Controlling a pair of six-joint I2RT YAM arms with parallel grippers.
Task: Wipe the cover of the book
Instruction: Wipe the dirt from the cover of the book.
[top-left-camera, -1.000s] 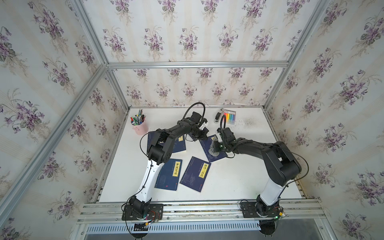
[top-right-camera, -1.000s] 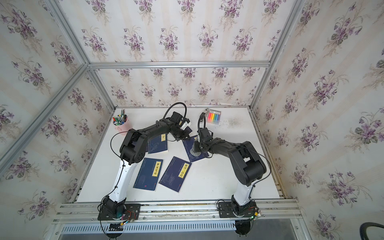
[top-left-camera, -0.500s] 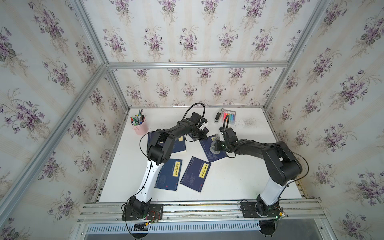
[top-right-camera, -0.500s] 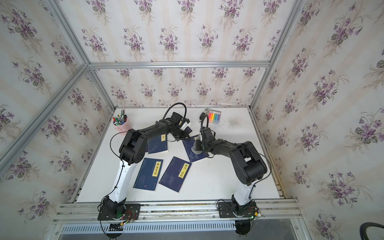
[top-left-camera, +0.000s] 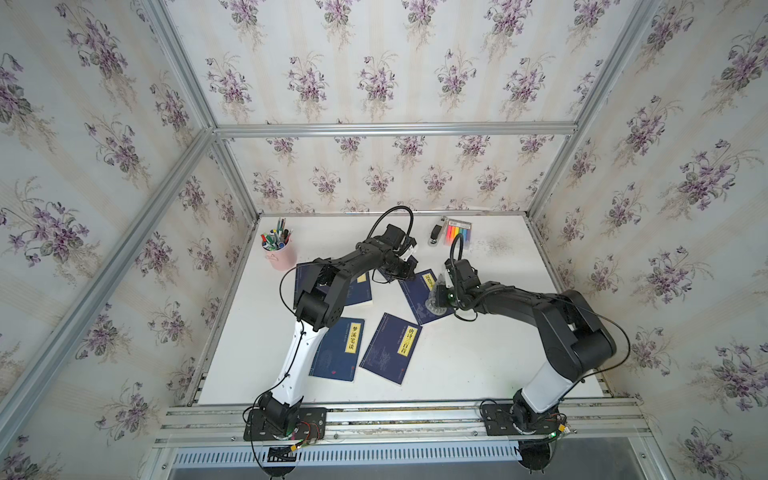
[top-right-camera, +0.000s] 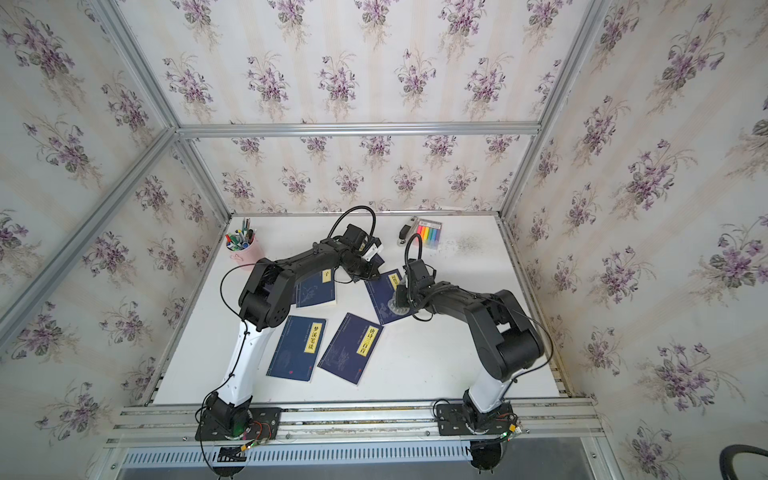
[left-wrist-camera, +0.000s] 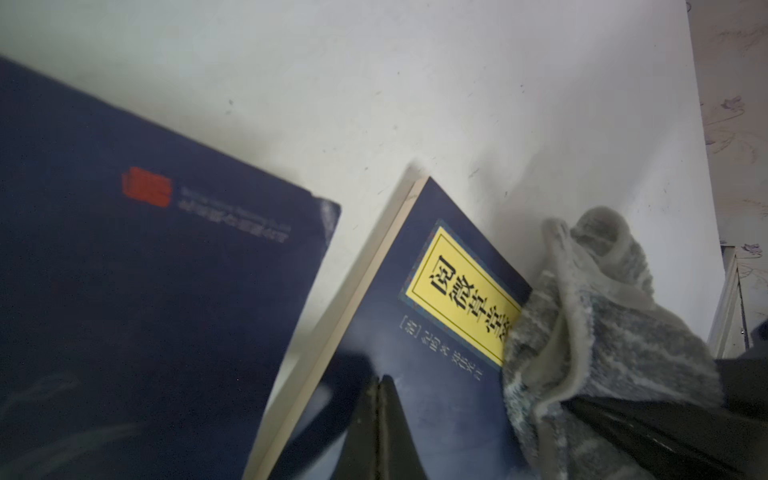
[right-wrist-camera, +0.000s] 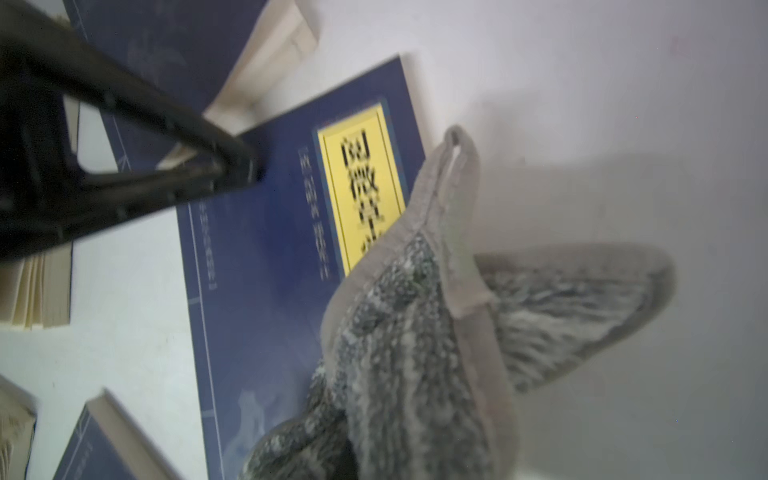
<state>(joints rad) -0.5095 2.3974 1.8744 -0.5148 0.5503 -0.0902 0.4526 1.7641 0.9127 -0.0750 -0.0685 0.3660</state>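
The book (top-left-camera: 417, 300) is dark blue with a yellow title label and lies flat mid-table, in both top views (top-right-camera: 380, 305). My left gripper (left-wrist-camera: 380, 380) is shut and empty, its tips pressed onto the cover near the label end (top-left-camera: 405, 271). My right gripper (top-left-camera: 441, 296) is shut on a grey fluffy cloth (right-wrist-camera: 415, 353), which rests on the cover's edge beside the label (left-wrist-camera: 602, 332). The cloth hides the right fingers in the right wrist view. The left fingers (right-wrist-camera: 232, 166) show there, touching the book (right-wrist-camera: 257, 270).
Five more blue books lie around: two (top-left-camera: 360, 291) under the left arm, one by the left gripper and two (top-left-camera: 338, 349) (top-left-camera: 390, 347) nearer the front. A pink pen cup (top-left-camera: 278, 253) stands back left. A highlighter pack (top-left-camera: 459, 230) and a small black object (top-left-camera: 435, 234) lie at the back.
My right gripper has shifted slightly to the right with the cloth across the cover. The left gripper has stayed pressed on the book.
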